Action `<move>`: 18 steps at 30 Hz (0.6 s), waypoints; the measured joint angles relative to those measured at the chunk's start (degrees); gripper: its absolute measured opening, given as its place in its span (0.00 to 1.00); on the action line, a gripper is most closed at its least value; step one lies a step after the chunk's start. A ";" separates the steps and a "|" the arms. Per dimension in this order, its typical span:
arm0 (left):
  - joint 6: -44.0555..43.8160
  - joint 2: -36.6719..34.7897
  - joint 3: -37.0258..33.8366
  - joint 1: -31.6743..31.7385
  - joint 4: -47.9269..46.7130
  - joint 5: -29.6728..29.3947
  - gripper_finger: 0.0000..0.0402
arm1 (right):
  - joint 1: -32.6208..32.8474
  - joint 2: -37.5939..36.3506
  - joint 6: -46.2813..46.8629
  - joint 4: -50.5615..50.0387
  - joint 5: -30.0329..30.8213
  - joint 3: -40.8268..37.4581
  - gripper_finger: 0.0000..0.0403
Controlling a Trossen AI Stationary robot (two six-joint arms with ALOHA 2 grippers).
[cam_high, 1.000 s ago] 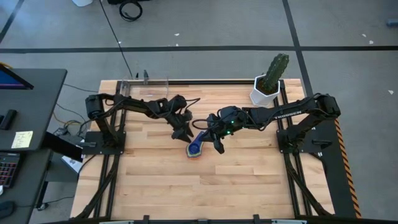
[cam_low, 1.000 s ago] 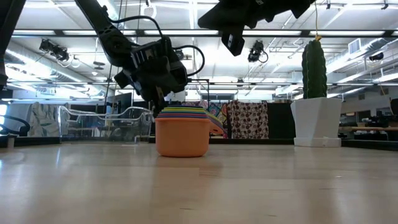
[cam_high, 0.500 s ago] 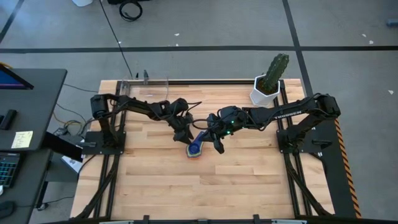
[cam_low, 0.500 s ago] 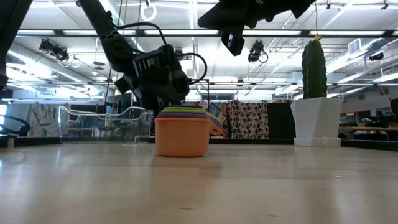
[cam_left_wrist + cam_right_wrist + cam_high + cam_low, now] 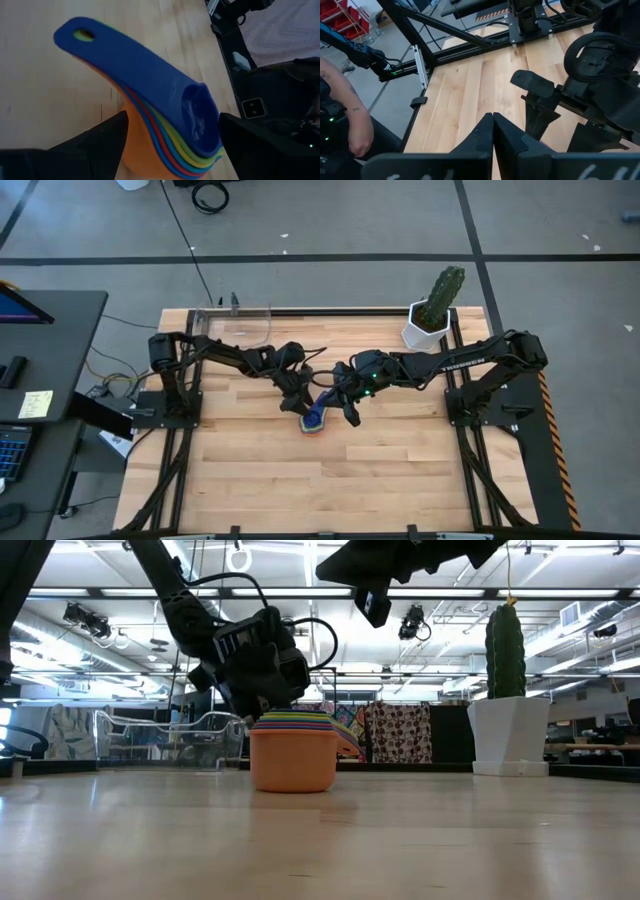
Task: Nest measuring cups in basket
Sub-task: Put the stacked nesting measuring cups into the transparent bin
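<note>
The measuring cups (image 5: 313, 418) sit nested in one stack on the table's middle, orange cup outermost (image 5: 292, 762), dark blue cup and its handle on top (image 5: 150, 65). My left gripper (image 5: 296, 402) is open just over the stack's left rim (image 5: 262, 705). In the left wrist view its fingers (image 5: 100, 145) stand on either side of the stack. My right gripper (image 5: 352, 415) is shut and hangs well above the stack (image 5: 375, 600), to its right. The clear basket (image 5: 236, 320) rests at the far left corner.
A white pot with a green cactus (image 5: 430, 315) stands at the far right corner. The near half of the table (image 5: 330, 480) is bare wood. A person's arm (image 5: 347, 117) shows beyond the table's edge in the right wrist view.
My left gripper has moved a little toward the table's right and near edge and down, closing in on the stacked cups. The stack has stayed put.
</note>
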 joint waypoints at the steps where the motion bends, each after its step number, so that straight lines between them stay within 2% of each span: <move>1: 0.18 0.00 0.00 -0.14 0.07 -0.05 0.78 | 0.00 0.00 -0.02 0.00 0.00 0.00 0.04; 18: 0.25 2.24 -0.02 -0.48 0.92 -0.69 0.78 | -0.02 0.00 0.00 0.55 0.00 0.00 0.04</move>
